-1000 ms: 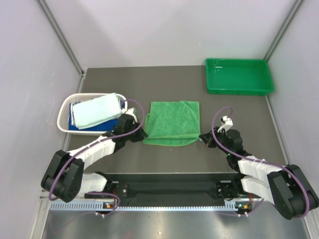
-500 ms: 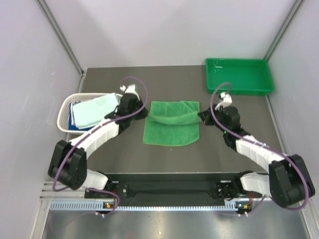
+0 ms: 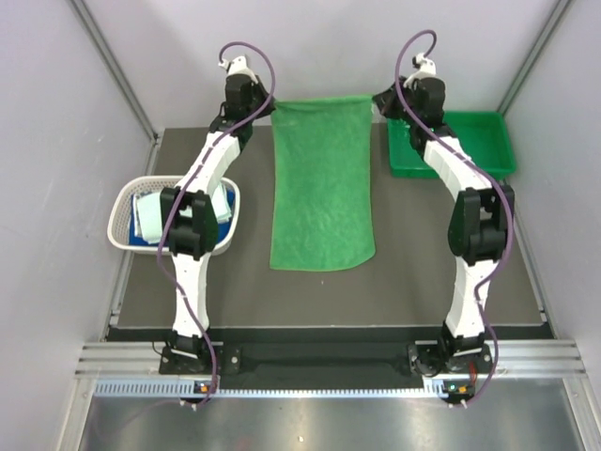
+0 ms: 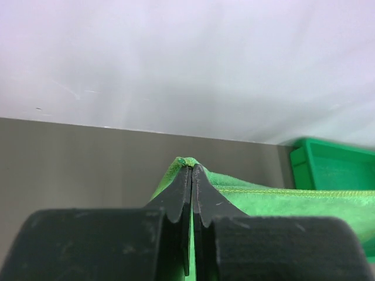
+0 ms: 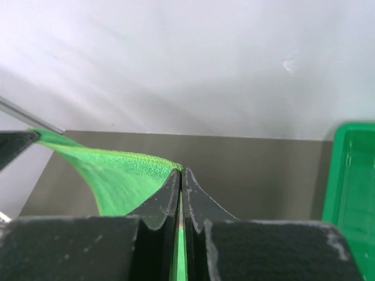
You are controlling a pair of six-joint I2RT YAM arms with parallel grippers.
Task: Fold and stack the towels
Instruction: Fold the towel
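Grey bench (image 3: 423, 254), both arms reaching to the far wall, bright green towel (image 3: 322, 183) strung between them.
Left pincer (image 3: 270, 105) and right pincer (image 3: 377, 101) are each clamped shut on a top corner, and the cloth trails from them down onto the bench. More towels (image 3: 150, 214) sit in the white basket (image 3: 120, 211), nearer than the left pincer and to its left.

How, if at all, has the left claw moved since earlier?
Yes: the left claw, gripping the bright green cloth towel, went from beside the white lattice basket to beyond it, toward the back wall.
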